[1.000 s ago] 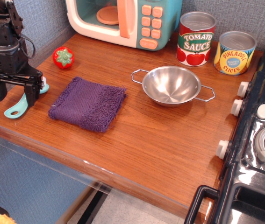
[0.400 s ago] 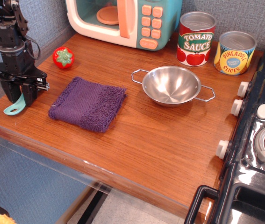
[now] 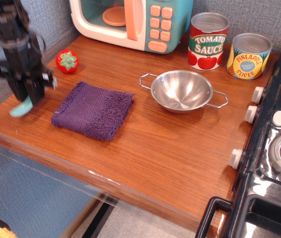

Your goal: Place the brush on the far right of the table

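My black gripper (image 3: 28, 94) is at the far left of the brown wood-grain table (image 3: 160, 144), blurred by motion. Its fingers are shut on the light-teal brush (image 3: 21, 107). Only the brush's handle end shows, hanging below the fingers just above the tabletop; the bristle head is hidden behind the fingers. The gripper is left of the purple cloth and below the toy tomato.
A purple cloth (image 3: 92, 109) lies right of the gripper. A red toy tomato (image 3: 67, 61) sits behind it. A steel bowl (image 3: 182, 89) is mid-table. A toy microwave (image 3: 130, 21), tomato sauce can (image 3: 207, 40) and pineapple can (image 3: 249, 55) stand at the back. A black toy stove (image 3: 274, 148) fills the right side.
The fingers closed on the brush, then the gripper rose and shifted slightly right with it. The brush's handle has left the tabletop.
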Available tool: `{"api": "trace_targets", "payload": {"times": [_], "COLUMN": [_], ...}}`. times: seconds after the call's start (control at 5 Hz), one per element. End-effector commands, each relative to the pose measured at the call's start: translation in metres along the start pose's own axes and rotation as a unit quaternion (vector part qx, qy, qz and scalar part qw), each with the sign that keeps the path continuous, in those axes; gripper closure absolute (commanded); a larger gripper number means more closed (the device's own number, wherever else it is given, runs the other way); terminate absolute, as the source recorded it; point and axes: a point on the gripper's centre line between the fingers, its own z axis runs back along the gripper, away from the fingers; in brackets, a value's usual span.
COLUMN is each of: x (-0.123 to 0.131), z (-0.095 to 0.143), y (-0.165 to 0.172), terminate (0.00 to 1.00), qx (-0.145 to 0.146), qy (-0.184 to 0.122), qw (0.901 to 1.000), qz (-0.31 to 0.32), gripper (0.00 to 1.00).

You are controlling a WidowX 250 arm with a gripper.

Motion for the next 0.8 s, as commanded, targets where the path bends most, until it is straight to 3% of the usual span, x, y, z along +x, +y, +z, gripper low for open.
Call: {"api": "trace_targets", "payload": {"times": [0.0,0.2,0.4,0.6], "x": [-0.009,-0.027,-0.044,-0.053], "z": [0.1,0.08,0.057,0.036], "y": [-0.076,-0.122,-0.169,-0.213], "terminate": [0.0,0.0,0.0,0.0], "qx": [-0.028,-0.05,-0.044,-0.029], "qy": [-0.14,-0.101,-0.061,-0.024], "qw": [0.9768,0.9563,0.9435,0.9398], "qz": [-0.16,-0.27,-0.323,-0.34], "gripper": [1.0,1.0,1.0,1.0]}}
